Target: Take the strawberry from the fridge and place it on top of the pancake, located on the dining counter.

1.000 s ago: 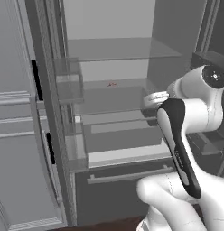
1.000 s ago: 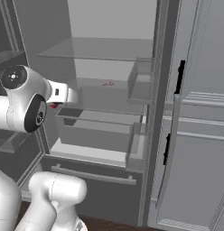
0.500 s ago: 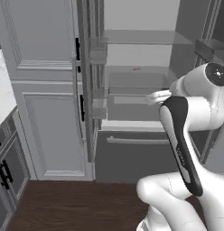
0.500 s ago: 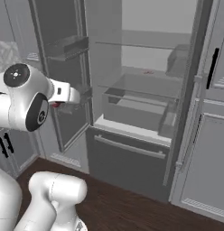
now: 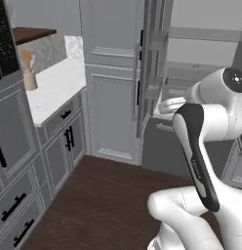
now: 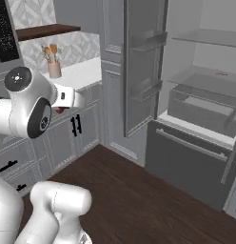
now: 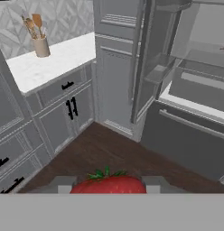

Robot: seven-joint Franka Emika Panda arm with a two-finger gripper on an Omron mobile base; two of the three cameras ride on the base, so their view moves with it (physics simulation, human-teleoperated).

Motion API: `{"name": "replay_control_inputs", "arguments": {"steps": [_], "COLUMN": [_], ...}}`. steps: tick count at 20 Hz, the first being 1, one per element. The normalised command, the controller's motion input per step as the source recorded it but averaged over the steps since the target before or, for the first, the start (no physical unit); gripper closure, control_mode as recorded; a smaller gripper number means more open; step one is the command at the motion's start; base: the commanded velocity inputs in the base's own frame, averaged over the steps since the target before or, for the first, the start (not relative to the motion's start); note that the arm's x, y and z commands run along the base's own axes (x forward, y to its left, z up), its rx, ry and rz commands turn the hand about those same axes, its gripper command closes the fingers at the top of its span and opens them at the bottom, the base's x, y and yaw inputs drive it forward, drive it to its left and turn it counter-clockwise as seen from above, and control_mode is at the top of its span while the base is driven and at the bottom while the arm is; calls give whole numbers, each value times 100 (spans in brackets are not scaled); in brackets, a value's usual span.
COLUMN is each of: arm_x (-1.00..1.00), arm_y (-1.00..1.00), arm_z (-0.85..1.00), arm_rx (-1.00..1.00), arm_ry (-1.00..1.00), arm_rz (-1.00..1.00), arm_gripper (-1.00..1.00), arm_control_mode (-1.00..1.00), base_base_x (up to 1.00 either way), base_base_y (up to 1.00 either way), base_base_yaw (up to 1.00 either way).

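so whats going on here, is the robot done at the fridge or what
The white arm's gripper is shut on the strawberry, which sits red between the finger tips in the hand view. The fridge stands open off to the right, with its door swung out, and the cameras face the dark wood floor and the grey cabinets under a white counter. The berry is out of the fridge but not yet placed on the pancake.

fridge (image 5: 191, 73) open, right | grey cabinets (image 5: 113, 97) centre | utensil holder (image 5: 29, 78) on white counter (image 5: 57, 85) left
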Motion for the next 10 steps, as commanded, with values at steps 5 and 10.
{"name": "replay_control_inputs", "arguments": {"steps": [5, 10], "arm_x": [0, 0], "arm_y": [0, 0], "arm_z": [0, 0], "arm_rx": [0, 0], "arm_ry": [0, 0], "arm_rz": [0, 0], "arm_gripper": [100, 100], "arm_control_mode": [100, 100], "base_base_x": [-100, -90], "base_base_y": [9, 16], "base_base_yaw": [57, 64]}}
